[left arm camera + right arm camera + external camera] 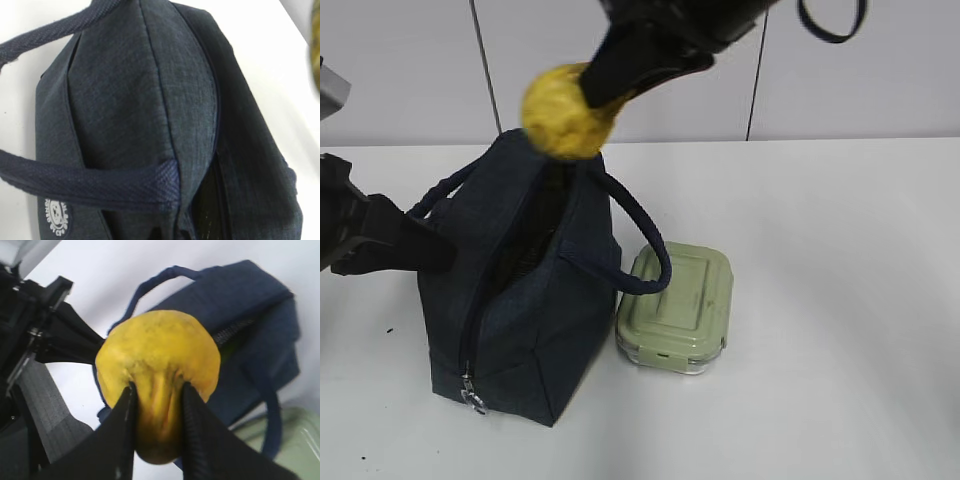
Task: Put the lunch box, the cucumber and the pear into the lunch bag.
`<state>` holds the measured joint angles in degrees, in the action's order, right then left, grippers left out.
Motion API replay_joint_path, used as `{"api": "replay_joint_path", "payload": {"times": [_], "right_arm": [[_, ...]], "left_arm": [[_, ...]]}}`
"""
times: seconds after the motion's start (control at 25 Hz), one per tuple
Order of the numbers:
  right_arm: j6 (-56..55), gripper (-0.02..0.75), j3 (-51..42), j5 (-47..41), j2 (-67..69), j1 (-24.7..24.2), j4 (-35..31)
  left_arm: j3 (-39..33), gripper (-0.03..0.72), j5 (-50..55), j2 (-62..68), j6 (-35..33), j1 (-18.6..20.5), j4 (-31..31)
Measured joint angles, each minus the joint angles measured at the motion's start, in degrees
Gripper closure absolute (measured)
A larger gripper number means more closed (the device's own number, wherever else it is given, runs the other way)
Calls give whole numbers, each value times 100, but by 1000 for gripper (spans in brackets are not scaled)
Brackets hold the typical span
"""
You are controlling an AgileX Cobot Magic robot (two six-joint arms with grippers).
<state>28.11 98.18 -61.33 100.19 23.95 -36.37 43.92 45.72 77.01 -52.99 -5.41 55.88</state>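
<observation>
The right hand (157, 405) is clamped on the pear (159, 372). In the right wrist view its two black fingers (126, 425) press into the narrower part of the fruit from either side, and the rounded yellow bulk projects beyond the fingertips. In the exterior view the pear (563, 112) hangs in the air directly above the upper rear end of the lunch bag (520, 300), close over its open top and clear of the desk (840, 300).

The lunch bag stands upright on the desk, its top zipper parted to a dark gap. One handle (638, 240) droops over the right side toward the lunch box (677, 305), which lies flat on the desk just beside the bag, sage-green lid up.

The left hand (425, 248) sits at the bag's left side, at the level of the near handle (445, 190). Its fingers are not visible in the left wrist view, which shows mostly navy fabric (140, 100) and two handle straps (90, 182); the fingers are together. Whether fabric is pinched between them cannot be determined.

A bit of the cucumber is visible inside the bag's opening in the right wrist view.
</observation>
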Motion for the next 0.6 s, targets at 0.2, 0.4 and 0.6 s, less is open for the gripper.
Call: {"api": "replay_joint_path", "payload": {"times": [0.2,0.4,0.6], "right_arm": [[133,574,44,78,650,411,-174],[122,572,44,-60,1299,420,51],[314,373,44,-170,1552,420,-352]], "left_arm": [[0,704,0,0,0,0,-1],[0,704,0,0,0,0,-11],[0,704,0,0,0,0,-11]]}}
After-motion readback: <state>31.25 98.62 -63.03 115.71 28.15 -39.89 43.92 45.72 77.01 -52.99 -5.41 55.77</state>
